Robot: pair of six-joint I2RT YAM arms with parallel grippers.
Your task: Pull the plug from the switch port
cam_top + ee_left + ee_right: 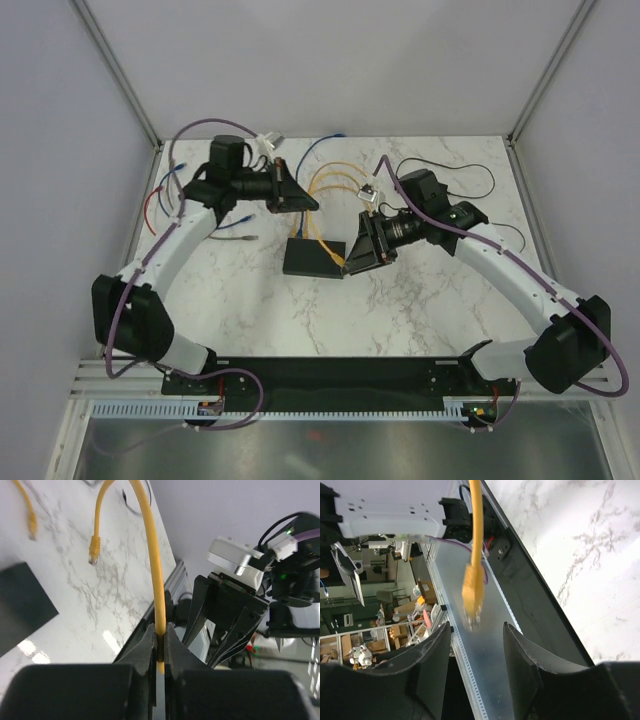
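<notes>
The flat black switch (314,258) lies in the middle of the table; one corner shows in the left wrist view (20,607). My left gripper (306,202) is behind it, shut (160,642) on a yellow cable (152,555) that arches up and away. My right gripper (351,260) is at the switch's right end, open and empty (477,630). A yellow plug (472,597) hangs free in the air just ahead of its fingertips, blurred and touching neither finger. The switch is out of the right wrist view.
Yellow cable loops (335,180) lie behind the switch, with two loose yellow plug ends (94,547) on the marble. Blue, red and grey cables (165,195) lie at the back left, and a thin black cord (470,185) at the back right. The right arm's wrist (240,610) is close to my left gripper.
</notes>
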